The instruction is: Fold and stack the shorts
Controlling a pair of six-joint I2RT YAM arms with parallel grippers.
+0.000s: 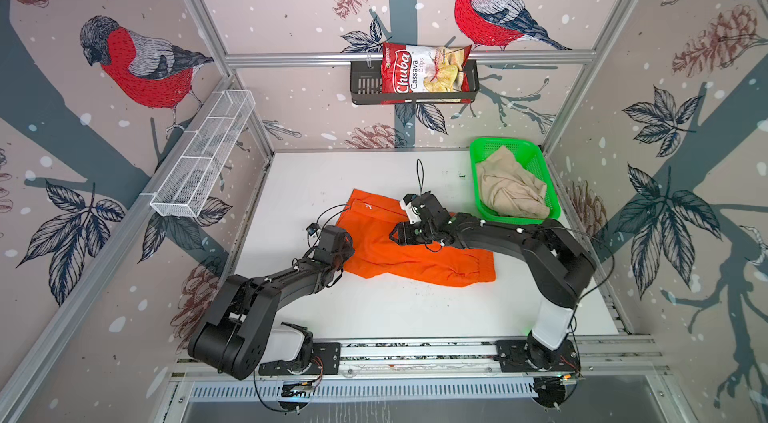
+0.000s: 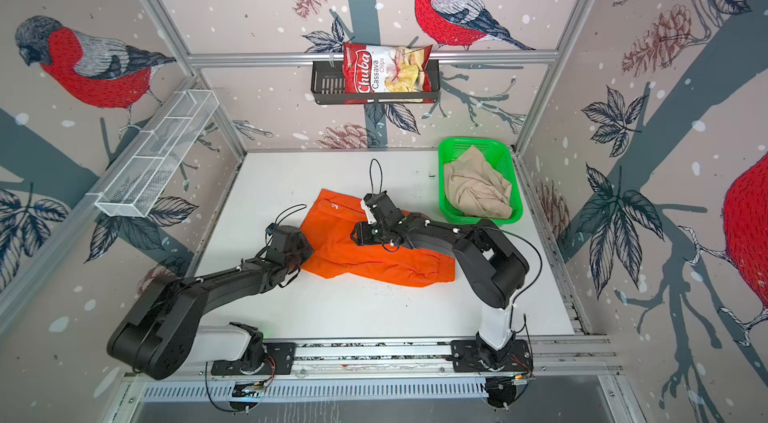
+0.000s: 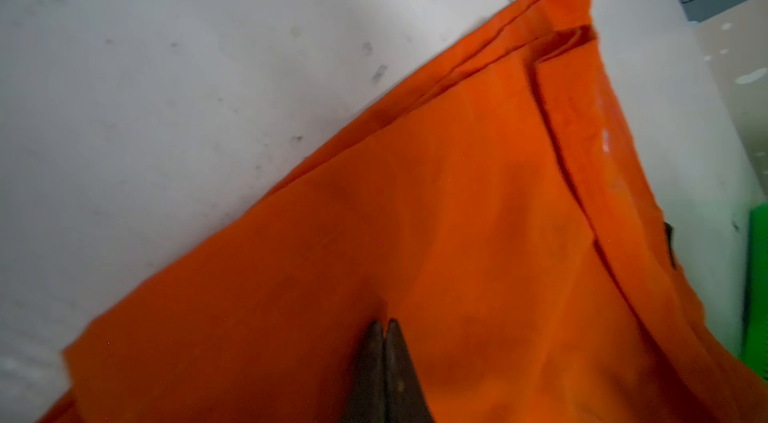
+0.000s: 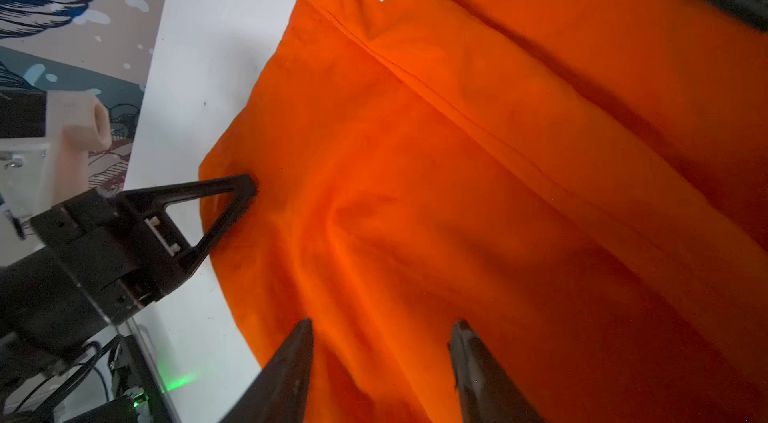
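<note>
You have bare table (image 1: 316,176) behind the orange shorts (image 1: 415,263) and a wide strip in front of them. The green basket (image 1: 523,149) fills the back right corner; the right arm (image 1: 498,234) lies across the shorts, and the left arm (image 1: 282,279) bars the front left.

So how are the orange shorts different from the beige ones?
The orange shorts lie spread out on the white table; the beige shorts sit crumpled in the green basket. The orange shorts are bright, the beige shorts pale. Both are soft cloth.
</note>
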